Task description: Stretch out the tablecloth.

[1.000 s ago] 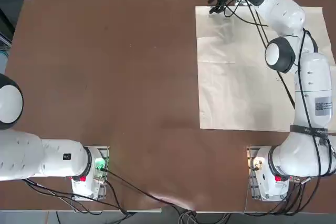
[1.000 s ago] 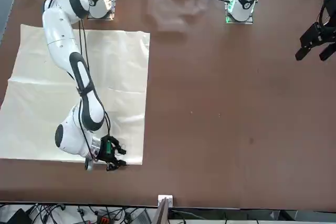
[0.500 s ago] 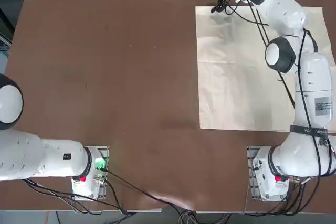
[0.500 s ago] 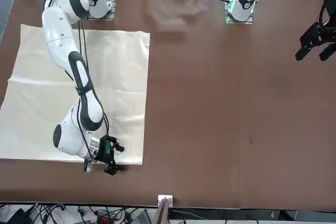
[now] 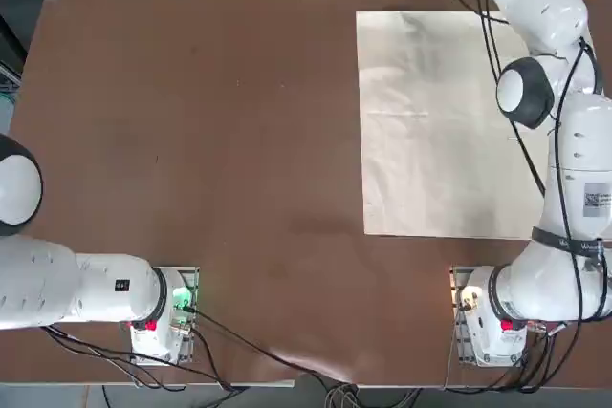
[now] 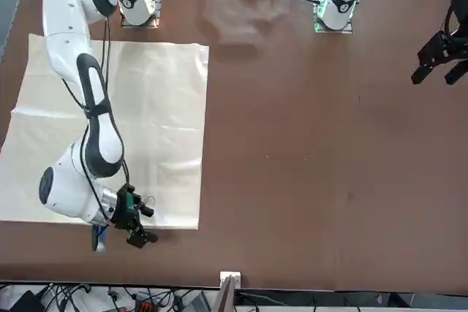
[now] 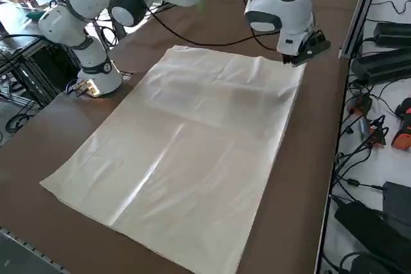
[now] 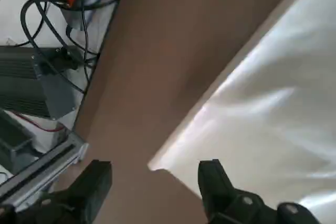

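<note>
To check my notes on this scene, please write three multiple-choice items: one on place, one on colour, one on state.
1. Where does the tablecloth lie?
A) on the floor
B) on the brown table
C) over the left arm

2. What colour is the tablecloth?
A) cream
B) dark green
C) bright red

3. How are the fingers of the right gripper?
A) shut on the tablecloth
B) shut on nothing
C) open

Key:
1 B: the side view shows it spread on the tabletop.
2 A: every view shows pale cream cloth.
3 C: the wrist view shows a wide gap between them.
</note>
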{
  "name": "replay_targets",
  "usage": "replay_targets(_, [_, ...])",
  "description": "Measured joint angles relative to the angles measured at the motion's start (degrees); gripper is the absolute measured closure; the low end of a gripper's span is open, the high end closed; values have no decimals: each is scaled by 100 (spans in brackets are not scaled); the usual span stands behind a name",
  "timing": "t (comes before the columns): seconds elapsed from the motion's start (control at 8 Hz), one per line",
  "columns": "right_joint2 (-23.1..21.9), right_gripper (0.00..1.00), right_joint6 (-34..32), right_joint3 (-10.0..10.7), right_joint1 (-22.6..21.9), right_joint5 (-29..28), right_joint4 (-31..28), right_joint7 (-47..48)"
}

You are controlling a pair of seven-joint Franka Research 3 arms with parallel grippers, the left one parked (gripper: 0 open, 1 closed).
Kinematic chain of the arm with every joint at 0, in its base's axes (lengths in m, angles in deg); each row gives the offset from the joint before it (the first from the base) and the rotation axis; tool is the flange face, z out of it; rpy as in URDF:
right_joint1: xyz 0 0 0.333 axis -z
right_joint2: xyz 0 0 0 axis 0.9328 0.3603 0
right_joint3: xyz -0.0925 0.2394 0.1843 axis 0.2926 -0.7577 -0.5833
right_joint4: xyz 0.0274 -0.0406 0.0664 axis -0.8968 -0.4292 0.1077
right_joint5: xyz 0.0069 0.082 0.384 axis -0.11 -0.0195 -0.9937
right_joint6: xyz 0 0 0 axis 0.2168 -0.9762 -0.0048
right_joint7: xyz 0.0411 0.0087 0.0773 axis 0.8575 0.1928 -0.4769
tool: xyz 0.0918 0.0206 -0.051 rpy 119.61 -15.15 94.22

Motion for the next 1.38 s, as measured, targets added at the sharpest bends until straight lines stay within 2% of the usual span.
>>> replay_targets(0.38, [-721, 0, -340, 21, 305, 929, -714, -1832])
replay_targets(0.88, [-2218, 0, -476, 55, 716, 1437, -2217, -4469])
replay_targets(1.12, [-2954, 0, -867, 67, 848, 1739, -2650, -5174])
replay_targets(1.38, [-3573, 0, -1381, 67, 880, 2084, -2776, -5368])
